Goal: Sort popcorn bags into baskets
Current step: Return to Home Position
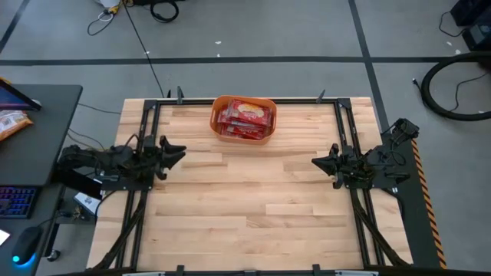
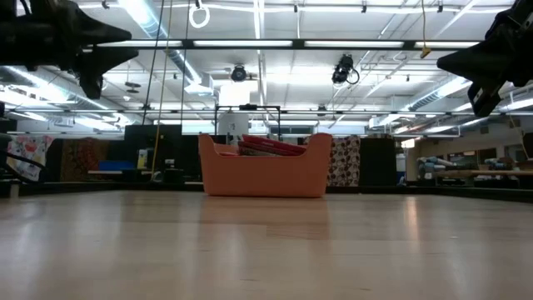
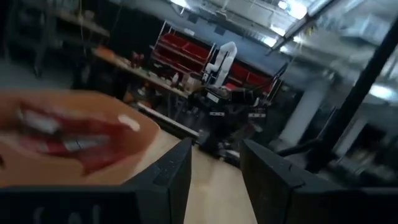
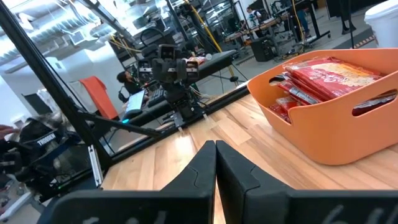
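Note:
The orange basket (image 1: 244, 119) stands on its base at the middle of the table's far edge, and several red popcorn bags (image 1: 247, 116) are stacked inside it. The low view shows the basket (image 2: 264, 168) with the bags' (image 2: 272, 147) edges above its rim. The right wrist view shows basket (image 4: 336, 115) and bags (image 4: 328, 76) too. My left gripper (image 1: 181, 152) hangs open above the table's left side, away from the basket. My right gripper (image 1: 315, 162) hangs shut above the right side. Neither holds anything.
Black frame rails (image 1: 148, 126) run along the table's left and right sides. A desk (image 1: 31, 138) with an orange snack bag (image 1: 11, 123), a keyboard and a mouse stands left of the table. Bare wood (image 1: 245, 199) fills the middle and near part.

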Controlling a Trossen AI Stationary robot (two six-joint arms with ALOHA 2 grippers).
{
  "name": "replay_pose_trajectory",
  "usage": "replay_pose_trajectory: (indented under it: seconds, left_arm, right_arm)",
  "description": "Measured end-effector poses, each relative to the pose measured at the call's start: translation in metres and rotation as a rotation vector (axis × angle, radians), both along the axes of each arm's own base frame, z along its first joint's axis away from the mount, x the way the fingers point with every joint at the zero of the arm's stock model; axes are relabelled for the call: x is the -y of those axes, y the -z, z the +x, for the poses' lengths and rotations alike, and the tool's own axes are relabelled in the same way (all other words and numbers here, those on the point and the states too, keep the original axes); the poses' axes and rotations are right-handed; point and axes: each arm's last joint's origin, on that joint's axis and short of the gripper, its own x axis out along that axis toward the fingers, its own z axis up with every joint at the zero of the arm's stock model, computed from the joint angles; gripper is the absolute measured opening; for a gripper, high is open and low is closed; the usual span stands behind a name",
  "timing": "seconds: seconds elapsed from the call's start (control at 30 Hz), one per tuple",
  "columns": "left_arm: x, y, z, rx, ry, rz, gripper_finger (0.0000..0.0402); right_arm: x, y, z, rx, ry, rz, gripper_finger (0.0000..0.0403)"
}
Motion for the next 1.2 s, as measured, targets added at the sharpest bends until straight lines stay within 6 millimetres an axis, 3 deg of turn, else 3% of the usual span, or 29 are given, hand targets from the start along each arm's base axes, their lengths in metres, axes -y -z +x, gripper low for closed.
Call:
replay_pose_trajectory:
  seconds: [0.17,0.3,1.2]
  left_arm:
    - [0.0,0.0,0.0,-0.07,-0.067,0.298,0.0142]
    - [0.0,0.011,0.003,-0.125,-0.096,0.46,0.0142]
    - [0.001,0.023,0.005,-0.245,-0.068,0.499,0.0142]
  right_arm:
    - [0.0,0.0,0.0,0.0,0.0,0.0,0.0016]
    - [0.0,0.0,0.0,-0.001,0.0,-0.001,0.0016]
    - [0.0,0.0,0.0,-0.001,0.001,-0.001,0.0016]
